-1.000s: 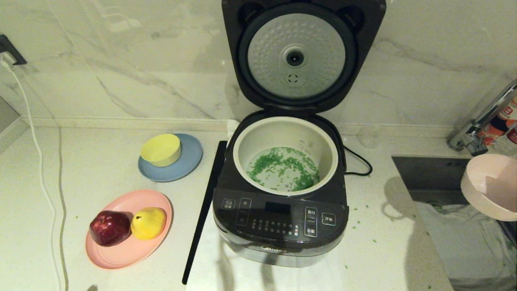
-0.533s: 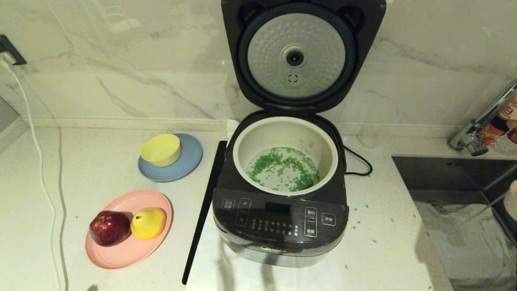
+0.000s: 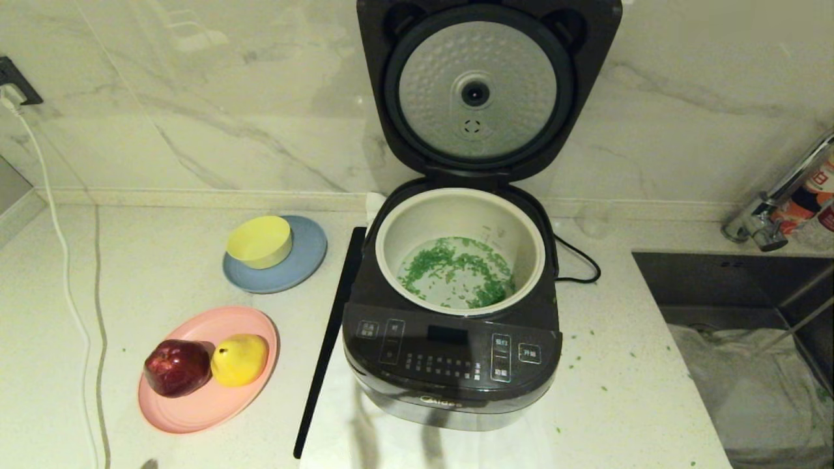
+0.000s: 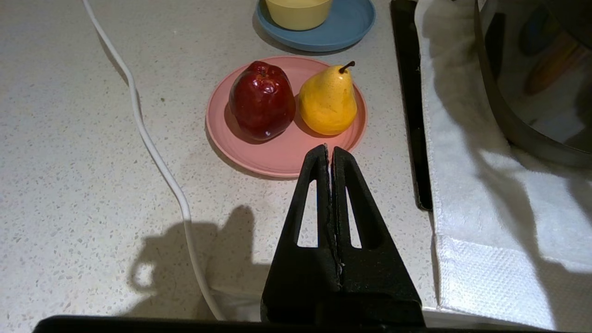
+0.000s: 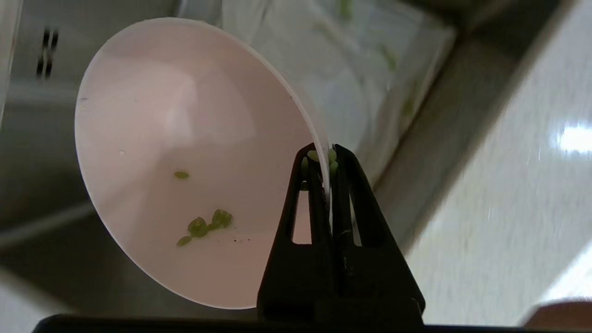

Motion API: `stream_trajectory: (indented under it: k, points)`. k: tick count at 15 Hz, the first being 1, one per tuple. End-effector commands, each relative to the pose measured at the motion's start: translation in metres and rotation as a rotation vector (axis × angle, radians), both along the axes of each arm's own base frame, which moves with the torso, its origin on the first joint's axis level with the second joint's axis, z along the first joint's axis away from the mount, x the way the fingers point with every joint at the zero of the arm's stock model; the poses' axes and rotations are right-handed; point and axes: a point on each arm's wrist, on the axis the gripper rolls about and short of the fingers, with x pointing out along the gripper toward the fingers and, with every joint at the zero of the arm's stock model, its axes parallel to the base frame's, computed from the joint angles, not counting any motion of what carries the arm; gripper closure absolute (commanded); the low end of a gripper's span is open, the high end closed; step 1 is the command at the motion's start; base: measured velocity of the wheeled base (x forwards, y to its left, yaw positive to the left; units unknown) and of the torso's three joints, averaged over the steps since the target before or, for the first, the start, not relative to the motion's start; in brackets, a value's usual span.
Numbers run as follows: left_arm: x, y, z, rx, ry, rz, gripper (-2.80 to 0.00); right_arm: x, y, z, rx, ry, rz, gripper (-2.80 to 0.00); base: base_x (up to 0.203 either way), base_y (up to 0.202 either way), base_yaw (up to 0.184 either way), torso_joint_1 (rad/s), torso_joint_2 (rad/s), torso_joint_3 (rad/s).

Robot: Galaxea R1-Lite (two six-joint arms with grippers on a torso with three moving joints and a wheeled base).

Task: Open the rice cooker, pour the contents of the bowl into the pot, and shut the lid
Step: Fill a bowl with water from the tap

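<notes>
The rice cooker [image 3: 456, 352] stands mid-counter with its lid [image 3: 479, 91] raised, silver inner plate facing me. Green contents [image 3: 456, 270] lie scattered on the bottom of the off-white pot [image 3: 391, 247]. In the right wrist view my right gripper [image 5: 326, 159] is shut on the rim of the pale pink bowl [image 5: 175, 138], which is tilted over the sink with a few green bits stuck inside. Neither this gripper nor the bowl shows in the head view. My left gripper [image 4: 329, 150] is shut and empty, well over the counter near the pink plate.
A pink plate [image 3: 215, 404] holds a red apple [image 3: 176, 367] and a yellow pear [image 3: 239, 358]. A yellow bowl [image 3: 259, 241] sits on a blue plate [image 3: 306, 260]. The sink [image 3: 749, 326] and tap [image 3: 769, 215] are at the right. Green bits [image 3: 589, 355] dot the counter; a white cable [image 3: 65, 273] runs left.
The pink bowl in my right gripper has moved right, out of the head view, over the sink. The cooker and left arm have not moved.
</notes>
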Motion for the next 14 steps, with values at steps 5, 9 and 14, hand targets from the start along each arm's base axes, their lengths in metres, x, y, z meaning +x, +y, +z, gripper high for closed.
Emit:
stream_trajectory:
  k: [5, 9, 14]
  points:
    - [0.001, 0.000, -0.002, 0.000, 0.009, 0.002, 0.00, 0.046, -0.027, -0.014, -0.037, -0.020, 0.011, 0.00, 0.000, 0.000, 0.000, 0.000, 0.00, 0.000]
    - [0.001, 0.000, -0.002, 0.000, 0.009, 0.002, 0.00, 0.071, -0.019, -0.006, -0.075, -0.038, 0.062, 0.00, 0.000, 0.000, 0.000, 0.000, 0.00, 0.000]
    - [0.001, 0.000, -0.003, 0.000, 0.010, 0.002, 0.00, 0.092, -0.015, -0.010, -0.082, -0.024, 0.029, 0.00, 0.000, 0.000, 0.000, 0.000, 0.00, 0.000]
